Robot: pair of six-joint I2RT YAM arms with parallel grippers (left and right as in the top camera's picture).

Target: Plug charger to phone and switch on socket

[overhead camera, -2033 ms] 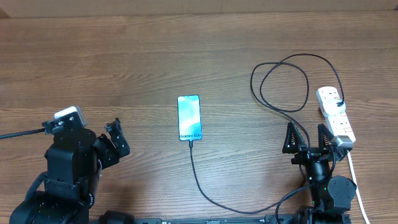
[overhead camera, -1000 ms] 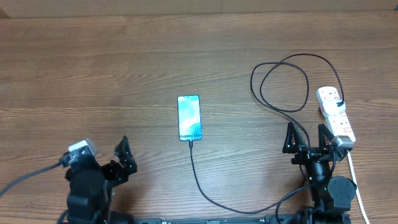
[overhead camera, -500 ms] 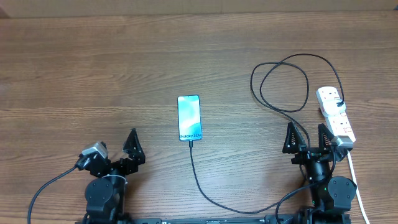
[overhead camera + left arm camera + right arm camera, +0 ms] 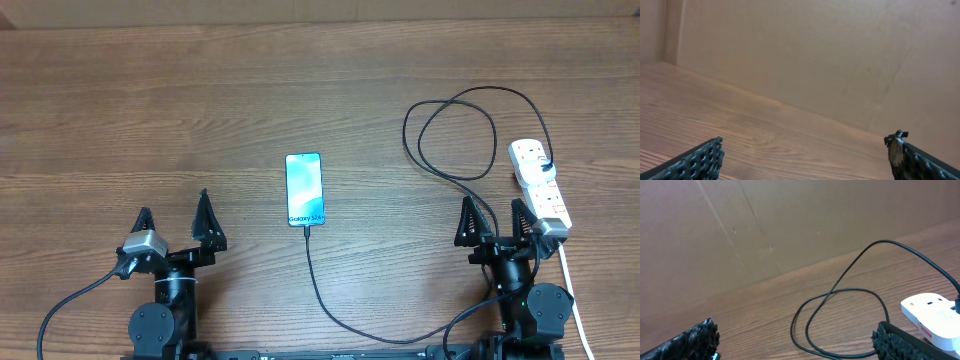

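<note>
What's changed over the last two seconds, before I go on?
The left gripper moved down and turned from pointing sideways toward the phone to pointing straight ahead, fingers open, holding nothing. The right gripper, phone, charger and socket stayed as they were.

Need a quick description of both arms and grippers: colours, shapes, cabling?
The left arm and right arm are black with round joint housings. The left gripper and right gripper each have two black tapered fingers with a studded grip texture. A small grey camera box sits by each wrist. A black cable runs off the left arm.
</note>
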